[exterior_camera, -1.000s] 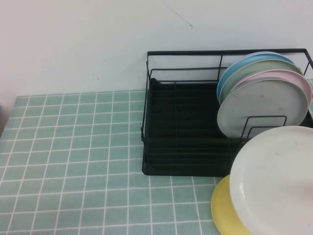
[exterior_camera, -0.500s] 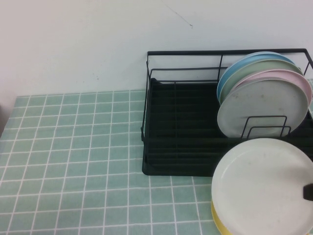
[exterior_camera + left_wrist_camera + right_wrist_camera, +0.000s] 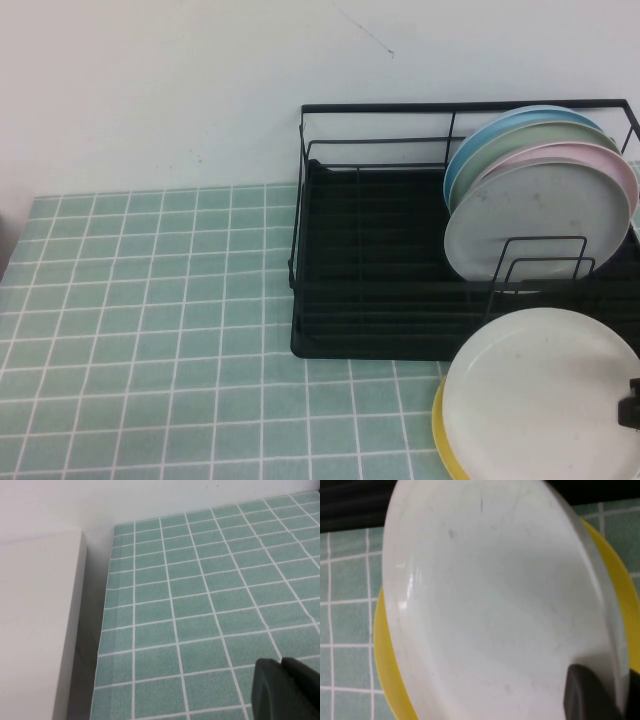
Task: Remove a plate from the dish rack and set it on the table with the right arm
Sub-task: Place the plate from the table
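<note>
The off-white plate (image 3: 535, 390) hangs nearly flat at the near right, just over a yellow plate (image 3: 443, 440) that lies on the table (image 3: 150, 330). My right gripper (image 3: 630, 400) is shut on its right rim, and only a black piece of it shows in the high view. In the right wrist view one dark finger (image 3: 587, 695) presses the plate's (image 3: 490, 605) inner face, with the yellow plate (image 3: 385, 650) showing below. The black dish rack (image 3: 370, 290) stands behind. Over bare tiles (image 3: 200, 605) near the table's left edge, my left gripper (image 3: 280, 664) is shut and holds nothing.
Several plates stand on edge in the rack's right end: a greyish-white one (image 3: 535, 220) in front, then pink (image 3: 610, 165), green and blue. The rack's left half holds nothing. A white wall runs behind. A pale block (image 3: 35, 630) sits beside the table's left edge.
The off-white plate has come down and flattened out, now close over the yellow plate. The black piece of my right gripper has come into the high view. The left arm has stayed still.
</note>
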`<state>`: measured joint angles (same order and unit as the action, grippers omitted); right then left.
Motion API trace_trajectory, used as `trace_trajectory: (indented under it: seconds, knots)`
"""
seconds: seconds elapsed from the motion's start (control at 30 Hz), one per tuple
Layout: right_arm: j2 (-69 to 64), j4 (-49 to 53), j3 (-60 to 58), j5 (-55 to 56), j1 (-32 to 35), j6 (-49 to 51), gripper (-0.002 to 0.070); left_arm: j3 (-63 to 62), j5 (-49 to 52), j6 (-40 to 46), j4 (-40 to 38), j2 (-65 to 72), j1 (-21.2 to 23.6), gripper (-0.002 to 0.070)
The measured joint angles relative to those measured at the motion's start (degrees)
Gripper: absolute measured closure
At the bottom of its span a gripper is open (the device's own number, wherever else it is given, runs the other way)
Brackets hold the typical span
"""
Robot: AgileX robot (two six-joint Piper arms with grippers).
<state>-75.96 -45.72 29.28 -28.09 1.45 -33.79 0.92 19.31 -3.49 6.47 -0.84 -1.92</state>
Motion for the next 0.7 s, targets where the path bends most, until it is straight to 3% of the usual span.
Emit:
trace_trajectory:
  seconds: [0.3, 0.57, 0.7]
  knots:
    - [-2.2, -1.7, 0.0, 0.5, 0.0, -3.1, 0.058, 0.0, 0.0, 0.0, 0.0, 0.0, 0.0, 0.0678]
    - [-3.2, -0.3, 0.0, 0.6, 0.0, -4.0, 0.036, 0.0, 0.0, 0.0, 0.0, 0.0, 0.0, 0.0678]
    - [-2.2, 2.1, 0.0, 0.6, 0.0, -4.0, 0.0329, 0.0, 0.0, 0.0, 0.0, 0.0, 0.0, 0.0678]
